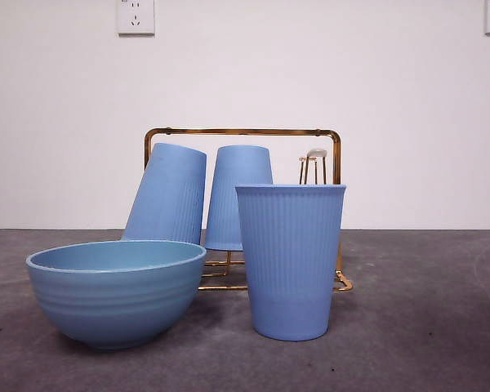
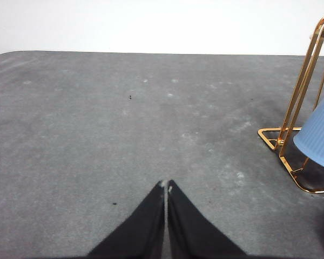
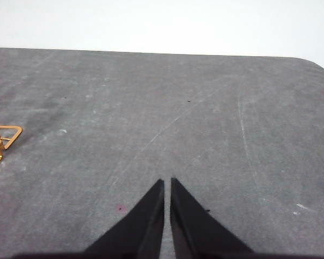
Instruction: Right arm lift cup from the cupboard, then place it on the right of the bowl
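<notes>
A ribbed blue cup [image 1: 291,260] stands upright on the grey table, just right of the wide light-blue bowl [image 1: 117,291]. Behind them is the gold wire cupboard [image 1: 243,131], with two more blue cups upside down on its pegs [image 1: 168,194] [image 1: 238,196]. My right gripper [image 3: 167,184] is shut over bare table, holding nothing, with only a corner of the cupboard [image 3: 1,139] at the edge of its view. My left gripper [image 2: 166,185] is also shut and empty, with the cupboard's base [image 2: 291,145] and a cup's rim [image 2: 319,135] off to its side. Neither arm shows in the front view.
One bare peg with a pale tip [image 1: 315,155] stands at the cupboard's right end. Grey table [image 1: 425,327] stretches to the right of the upright cup. A white wall with two sockets [image 1: 135,16] is behind.
</notes>
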